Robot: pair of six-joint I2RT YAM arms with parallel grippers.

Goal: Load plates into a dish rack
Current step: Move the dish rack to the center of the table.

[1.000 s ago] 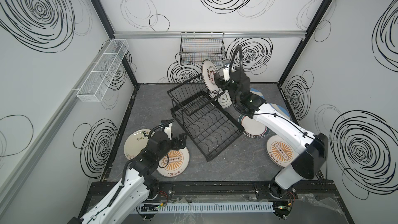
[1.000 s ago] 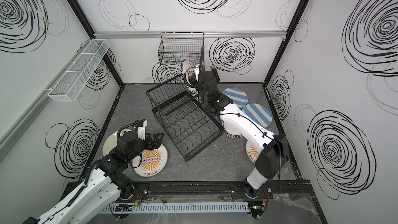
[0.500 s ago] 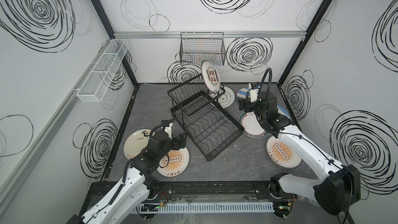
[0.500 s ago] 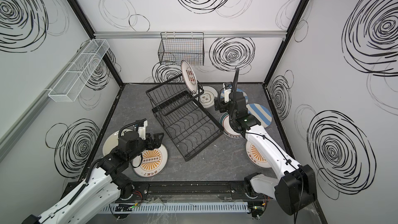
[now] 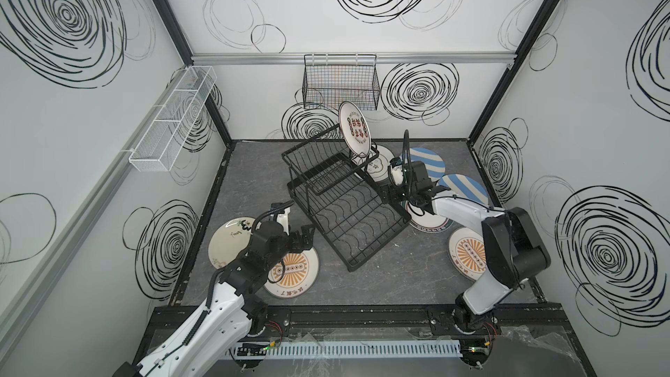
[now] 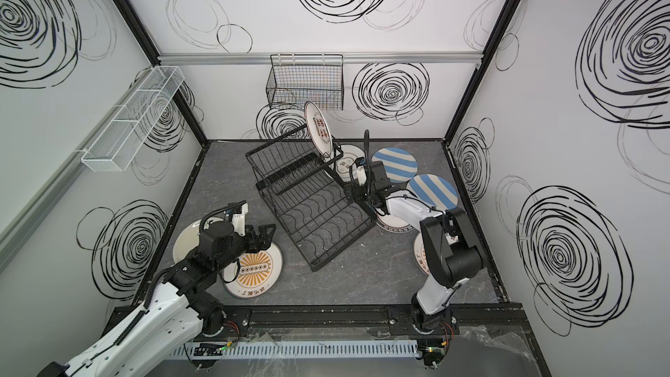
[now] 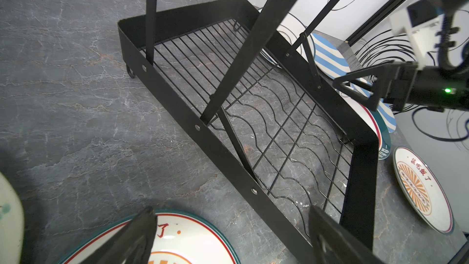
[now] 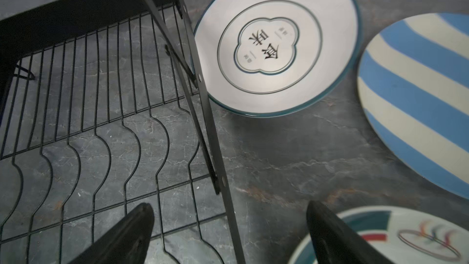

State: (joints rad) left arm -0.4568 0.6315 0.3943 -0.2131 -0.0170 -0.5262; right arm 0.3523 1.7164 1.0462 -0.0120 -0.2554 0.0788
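- The red-character plate (image 5: 354, 133) stands in the dish rack (image 7: 175, 102); others lie flat nearby.
- The right gripper (image 8: 229, 205) and the left gripper (image 7: 232, 210) are released, empty.
- Next, probably: move the dish rack by its side rail.

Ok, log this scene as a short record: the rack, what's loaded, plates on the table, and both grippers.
Rack: dish rack, mid-table, lower tray holds nothing
Loaded: red-lettered plate, standing in upper basket
By left arm: cream plate, sunburst plate
By right arm: emblem plate, far striped plate, near striped plate, green-rimmed plate, other sunburst plate
Left gripper: open, empty, above sunburst plate
Right gripper: open, empty, at rack's side rail
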